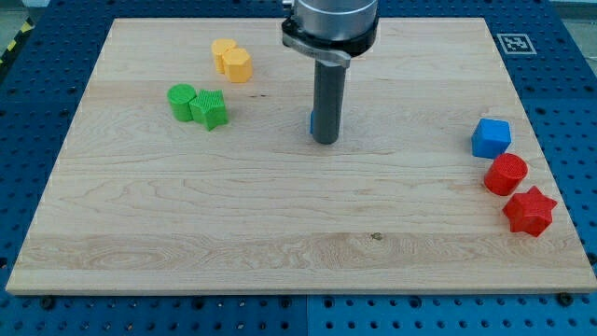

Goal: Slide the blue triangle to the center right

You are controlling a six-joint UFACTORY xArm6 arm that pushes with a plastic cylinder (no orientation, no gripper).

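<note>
Nearest the view's bottom, at the right edge of the wooden board (280, 224), lies a red star (529, 210). Just above it, touching or nearly so, sits a red cylinder (506, 174), and above that a blue cube (491, 138); the three form a short diagonal run along the board's right side.

The rod (326, 103) descends from the arm's grey mount (331, 23) at the view's top centre. My tip (326, 141) rests on the board a little above its centre. The arm carries no fingers, so there is no grasp to report.

A thin sliver of blue shows at the rod's left edge: this is the blue triangle (312, 121), almost wholly hidden behind the rod, so its shape cannot be confirmed. It lies at or just beside the rod, well apart from the right-hand group.

In the upper left, a green cylinder (182, 100) and a green block (211, 109) stand touching side by side. Above and to their right lies a yellow block (231, 60), lobed in outline, near the board's top edge.
</note>
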